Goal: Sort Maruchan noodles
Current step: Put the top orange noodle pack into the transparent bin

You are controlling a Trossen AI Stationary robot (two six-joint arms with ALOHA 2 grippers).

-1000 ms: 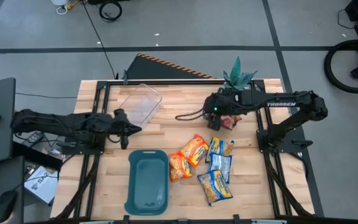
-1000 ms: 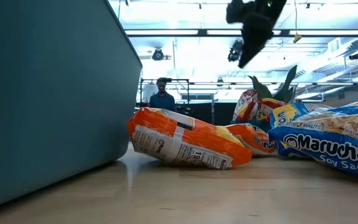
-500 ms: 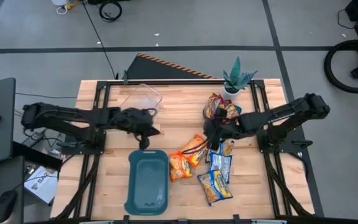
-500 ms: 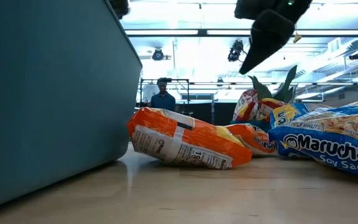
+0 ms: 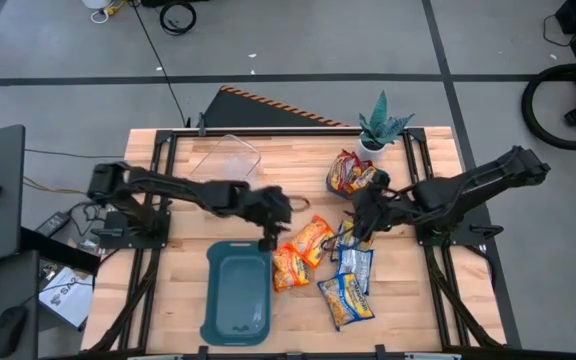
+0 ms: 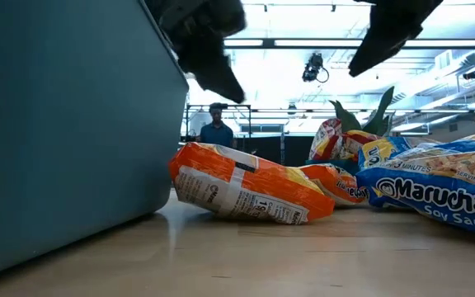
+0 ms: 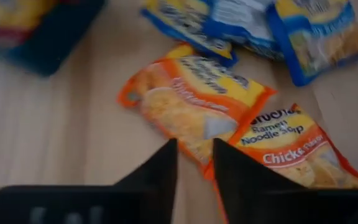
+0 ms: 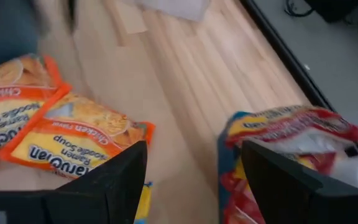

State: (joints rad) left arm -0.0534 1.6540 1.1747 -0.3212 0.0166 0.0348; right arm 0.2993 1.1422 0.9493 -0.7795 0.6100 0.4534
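Note:
Two orange noodle packets (image 5: 313, 238) (image 5: 288, 268) lie flat at mid-table, with three blue-and-yellow ones (image 5: 353, 268) to their right. Red packets (image 5: 353, 175) are heaped near the far edge. My left gripper (image 5: 270, 238) hovers just left of the orange packets (image 7: 197, 102), fingers pointing down with a narrow gap, touching nothing. My right gripper (image 5: 358, 220) hangs open above the blue packets' far end, with red packets (image 8: 297, 127) and orange packets (image 8: 79, 137) ahead of it. In the low view both grippers (image 6: 221, 74) (image 6: 369, 54) are well above the packets (image 6: 246, 190).
A teal tray (image 5: 238, 292) sits near the near edge, left of the orange packets. A clear tub (image 5: 226, 160) stands at the far left, a potted plant (image 5: 383, 125) at the far edge. A person (image 6: 215, 128) stands in the room beyond the table.
My left arm has swept from the table's left side toward the right and now stands beside the orange packets. My right gripper has come from the far edge by the plant toward the near edge, over the blue packets. The orange and blue packets have stayed put.

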